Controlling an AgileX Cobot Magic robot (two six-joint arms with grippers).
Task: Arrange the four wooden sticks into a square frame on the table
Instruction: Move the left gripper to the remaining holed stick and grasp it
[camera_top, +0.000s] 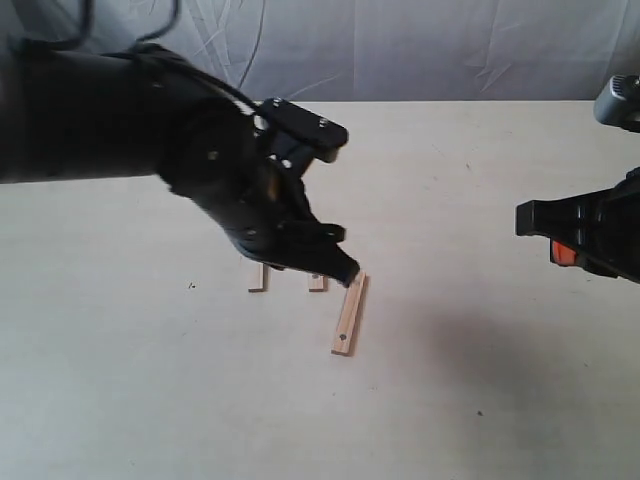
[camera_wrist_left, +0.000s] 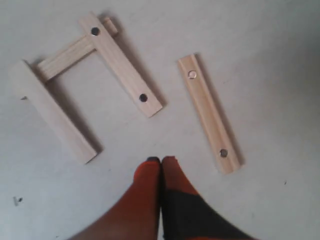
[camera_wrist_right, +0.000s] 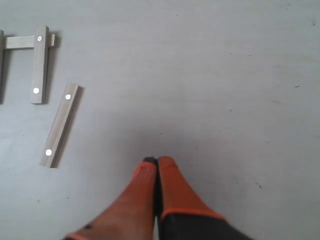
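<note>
1. Three flat pale-wood sticks (camera_wrist_left: 67, 56) form a U on cream bench (camera_wrist_left: 280, 50); fourth holed stick (camera_wrist_left: 208, 114) lies loose beside it.
2. Left gripper (camera_wrist_left: 160, 161) closed, empty, near loose stick.
3. Right gripper (camera_wrist_right: 157, 161) closed, empty, well apart.

Wrinkled grey cloth backdrop (camera_top: 450, 45)

A wrinkled grey cloth backdrop (camera_top: 450, 45) across the top of the exterior view, full width.
</note>
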